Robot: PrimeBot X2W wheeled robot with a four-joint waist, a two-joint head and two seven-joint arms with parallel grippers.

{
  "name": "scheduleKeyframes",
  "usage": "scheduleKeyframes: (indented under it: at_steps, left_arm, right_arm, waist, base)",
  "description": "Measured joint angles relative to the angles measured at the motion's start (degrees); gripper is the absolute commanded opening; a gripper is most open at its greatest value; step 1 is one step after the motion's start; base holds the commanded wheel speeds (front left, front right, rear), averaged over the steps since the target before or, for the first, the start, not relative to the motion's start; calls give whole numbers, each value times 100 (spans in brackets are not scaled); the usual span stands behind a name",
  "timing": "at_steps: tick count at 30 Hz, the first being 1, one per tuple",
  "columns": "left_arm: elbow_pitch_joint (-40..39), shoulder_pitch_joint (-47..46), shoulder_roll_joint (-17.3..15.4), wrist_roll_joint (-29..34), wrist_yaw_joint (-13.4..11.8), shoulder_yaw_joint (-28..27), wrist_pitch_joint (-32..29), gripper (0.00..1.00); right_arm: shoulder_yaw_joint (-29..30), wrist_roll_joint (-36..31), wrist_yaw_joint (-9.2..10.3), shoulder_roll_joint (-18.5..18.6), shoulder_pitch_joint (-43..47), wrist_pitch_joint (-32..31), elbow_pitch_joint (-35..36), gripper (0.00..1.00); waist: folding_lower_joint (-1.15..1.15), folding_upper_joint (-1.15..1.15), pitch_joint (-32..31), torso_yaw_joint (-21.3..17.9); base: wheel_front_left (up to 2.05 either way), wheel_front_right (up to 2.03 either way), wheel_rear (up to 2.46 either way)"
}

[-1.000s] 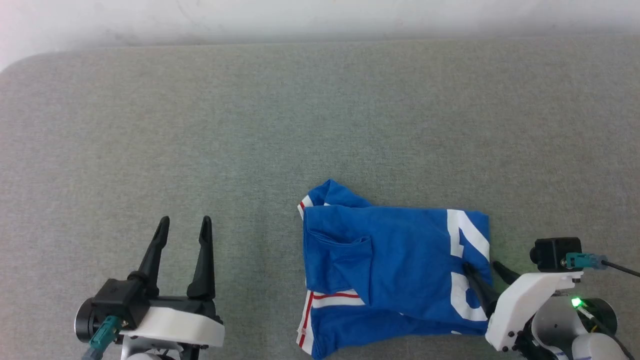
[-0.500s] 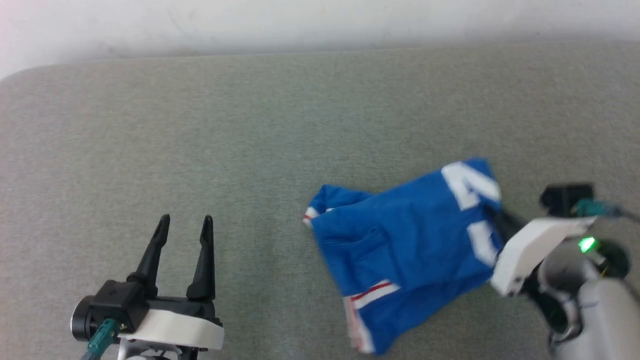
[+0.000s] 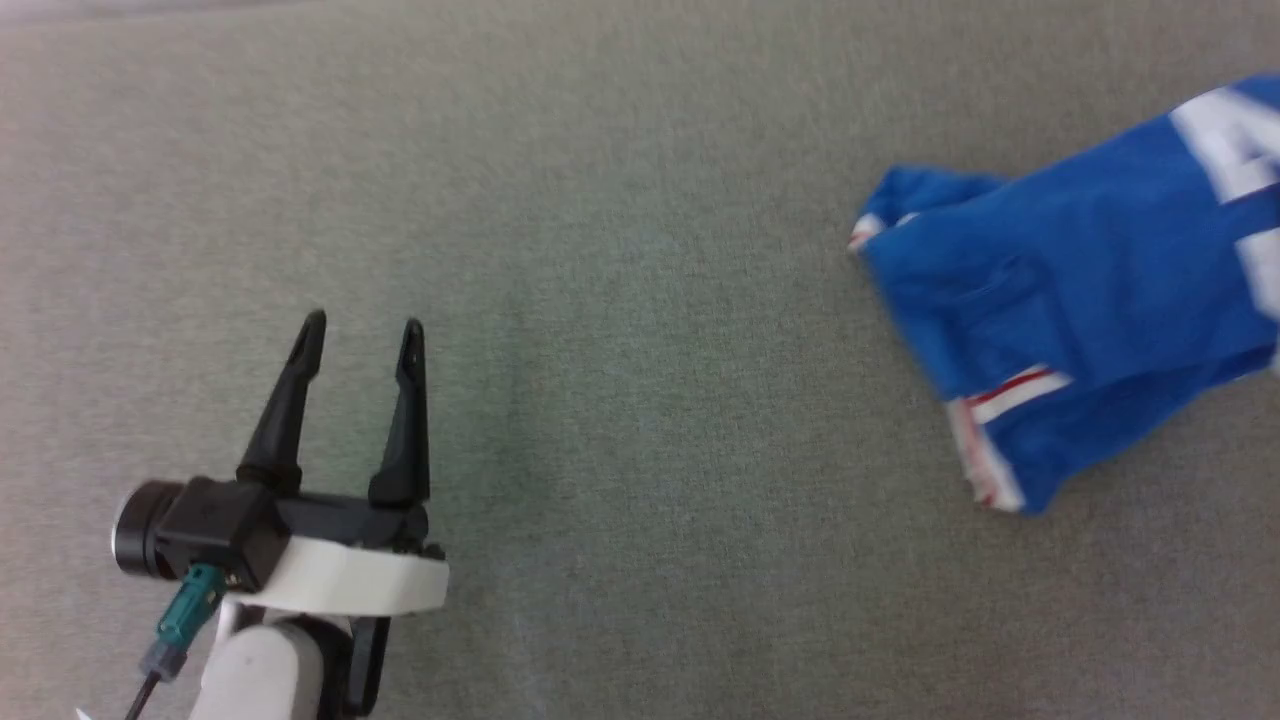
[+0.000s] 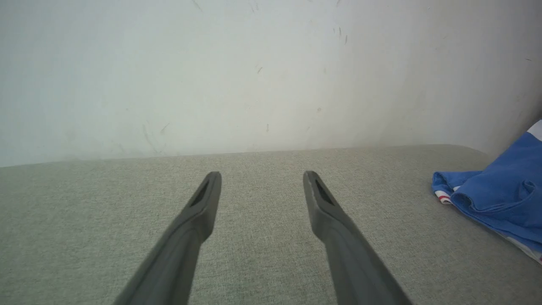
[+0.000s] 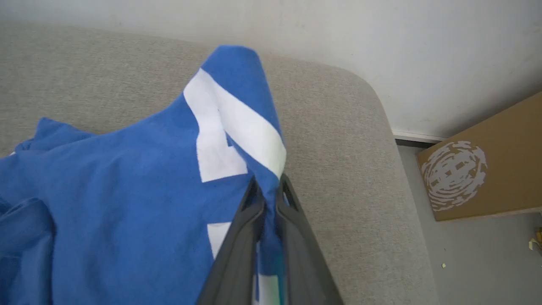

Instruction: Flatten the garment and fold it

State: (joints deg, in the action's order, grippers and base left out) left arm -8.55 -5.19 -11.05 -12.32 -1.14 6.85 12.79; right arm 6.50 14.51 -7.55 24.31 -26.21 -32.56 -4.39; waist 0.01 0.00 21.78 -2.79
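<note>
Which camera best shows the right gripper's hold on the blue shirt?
The right wrist view: the right gripper is shut on a fold of the garment beside its white numeral. The head view has the garment's bunched end, running off the right edge; the left wrist view catches a corner of it.

Pad (image 3: pixel 640 250): wall (image 4: pixel 254 63) behind it.
Garment (image 3: pixel 1080 290): on pad, far right.
Left gripper (image 3: pixel 363 325): near left over pad, well apart from garment.
Right gripper (image 5: pixel 269 184): at garment's right edge.
Box (image 5: pixel 487 169): on floor (image 5: pixel 478 262), right of pad.

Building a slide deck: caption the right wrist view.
Right gripper shut on the blue garment over a grey cushion, cardboard box nearby.
</note>
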Motion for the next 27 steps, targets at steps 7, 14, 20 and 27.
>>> scheduleKeyframes:
  at_steps: [7, 14, 20, 27]
  left_arm:
    - [-240, -369, -114, 224, -98, -5, 4, 100]
    - [-409, -624, -208, 338, -119, 5, -3, 100]
    - [-519, -712, -227, 390, -154, 43, -25, 100]
    - [-621, -733, -187, 436, -314, 13, -24, 100]
  right_arm:
    - [343, -219, 0, 681, -544, 37, -255, 0]
    - [661, -565, -4, 1016, -883, 294, -898, 0]
    - [942, -897, -5, 1098, -1052, 511, -1404, 0]
    - [999, -1158, -5, 1127, -1178, 811, -1801, 22]
  waist:
    - [1, 0, 610, -166]
    - [0, 1, 1144, -253]
    - [0, 1, 1449, -251]
    - [-1, 1, 1586, -186]
  base:
    - [0, 0, 0]
    - [0, 0, 0]
    - [0, 0, 0]
    - [0, 0, 0]
